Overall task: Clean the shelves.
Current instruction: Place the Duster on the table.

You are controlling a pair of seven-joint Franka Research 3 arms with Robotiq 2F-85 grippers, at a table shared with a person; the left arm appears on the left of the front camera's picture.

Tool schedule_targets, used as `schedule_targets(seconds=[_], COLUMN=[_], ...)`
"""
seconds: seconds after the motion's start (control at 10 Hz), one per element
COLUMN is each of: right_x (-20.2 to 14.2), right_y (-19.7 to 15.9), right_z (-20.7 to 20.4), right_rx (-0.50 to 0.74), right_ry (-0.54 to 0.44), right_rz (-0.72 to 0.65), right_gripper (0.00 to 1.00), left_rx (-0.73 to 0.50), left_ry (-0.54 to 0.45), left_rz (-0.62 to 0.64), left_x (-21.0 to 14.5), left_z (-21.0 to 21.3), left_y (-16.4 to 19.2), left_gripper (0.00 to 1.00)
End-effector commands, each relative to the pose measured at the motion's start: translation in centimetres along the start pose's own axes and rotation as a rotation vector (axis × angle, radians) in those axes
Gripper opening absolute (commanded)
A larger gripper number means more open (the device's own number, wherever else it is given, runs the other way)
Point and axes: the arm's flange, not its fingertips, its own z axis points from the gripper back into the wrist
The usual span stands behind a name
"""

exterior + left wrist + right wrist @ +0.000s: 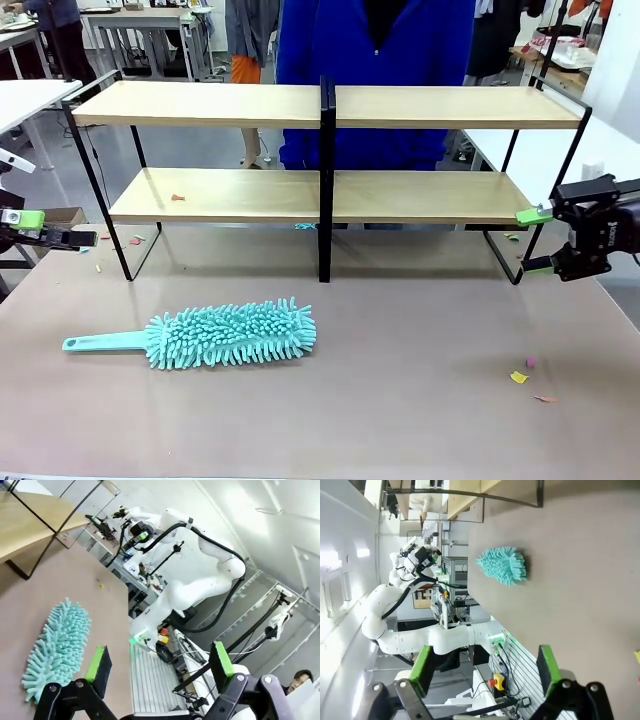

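The shelves (210,104) stand across the far half of the table, light wood boards in a black frame with a central post; a corner of the shelves (25,517) and the frame's foot (485,495) show in the wrist views. A small scrap lies on the lower left board. A teal fluffy duster (230,334) lies on the table in front, handle pointing left, also seen as the duster (57,647) and the duster (502,566). My left gripper (35,228) hangs open at the left table edge, left gripper (157,665). My right gripper (535,241) is open beside the rack's right leg, right gripper (482,667).
A person in a blue top (375,60) stands behind the rack. Paper scraps (520,377) lie on the brown table at the front right, and more scraps (133,240) near the rack's left leg. White tables (30,95) flank both sides.
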Motion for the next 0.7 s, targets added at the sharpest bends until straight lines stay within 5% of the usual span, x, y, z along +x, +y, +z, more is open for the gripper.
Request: schedule_targets(seconds=[0.0, 0.6], right_x=[-0.08, -0.08], right_y=[-0.02, -0.02], right_z=[0.05, 0.05], right_rx=[-0.021, -0.021], right_ry=[0.013, 0.013], right_rz=[0.017, 0.017], right_gripper=[1.00, 1.00], left_rx=[0.033, 0.033], left_ry=[0.014, 0.014], left_rz=[-0.023, -0.023], left_x=[0.32, 0.32], left_z=[-0.58, -0.58], left_y=[-0.65, -0.65], left_gripper=[1.00, 1.00])
